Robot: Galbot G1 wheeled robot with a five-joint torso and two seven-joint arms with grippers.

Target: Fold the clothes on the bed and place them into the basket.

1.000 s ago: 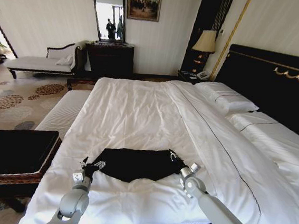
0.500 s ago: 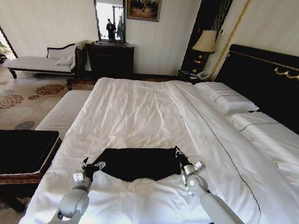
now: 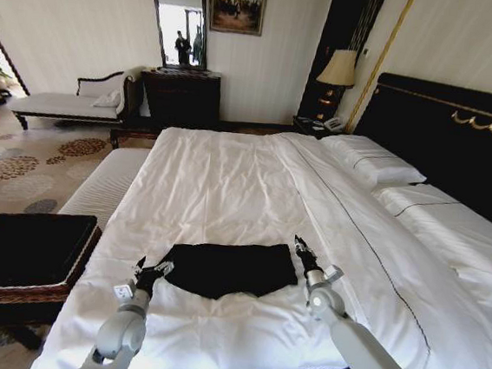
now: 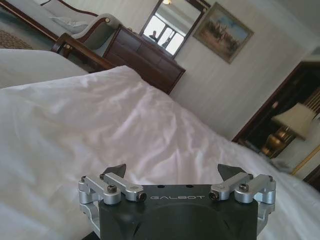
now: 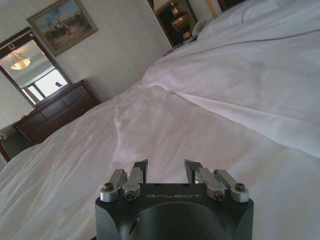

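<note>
Now both arms are off the fabric; the left gripper (image 3: 152,271), near the foot edge of the bed (image 3: 228,191), has let go of the black T-shirt (image 3: 225,268) at its left end, and in the left wrist view its fingertips (image 4: 116,170) stand wide apart with nothing but white duvet (image 4: 100,130) between them; a second ago it was already open at that end; the right gripper (image 3: 303,248) has swung from the shirt's right end out past it, and its jaws sit part-open and empty in the right wrist view, fingertips (image 5: 141,169) clear of any cloth; so the shirt lies released, folded to a flat dark band across the duvet near the foot edge, neater and squarer than a second back, when it was bunched between the two grippers; I'd judge a fold has just been completed and the hands are clearing for the next one, or for the pick-up; off the bed's left side, on the floor, the wicker basket (image 3: 71,277) waits with its black lining, well apart from the shirt; farther up, the white pillows (image 3: 374,162) lie against the black headboard (image 3: 460,135), untouched; the placing step is not yet begun.
</note>
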